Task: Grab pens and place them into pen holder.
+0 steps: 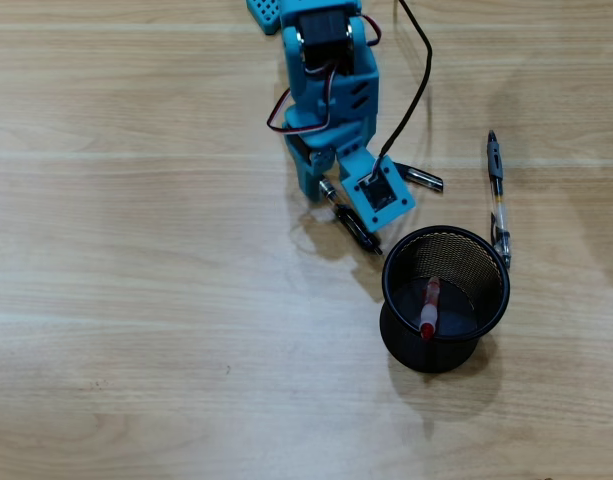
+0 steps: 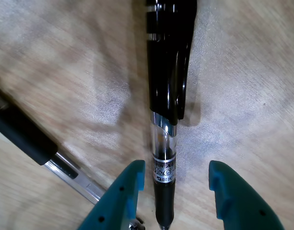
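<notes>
My teal gripper (image 1: 331, 195) is low over the wooden table (image 1: 136, 300), just up-left of the pen holder. In the wrist view my gripper (image 2: 176, 168) is open, and a black pen with a clear barrel (image 2: 164, 120) lies on the table between the jaws, close to the left finger (image 2: 130, 191). That pen sticks out from under the arm in the overhead view (image 1: 361, 228). A second black pen (image 2: 34, 139) lies slanted at the left; its end shows past the arm (image 1: 424, 179). The grey-blue pen (image 1: 497, 190) lies right of the black mesh pen holder (image 1: 466, 255). The red pen (image 1: 429, 305) stands inside it.
The arm's black cable (image 1: 418, 90) hangs over the table right of the arm. The holder stands right beside the tip of the pen under the gripper.
</notes>
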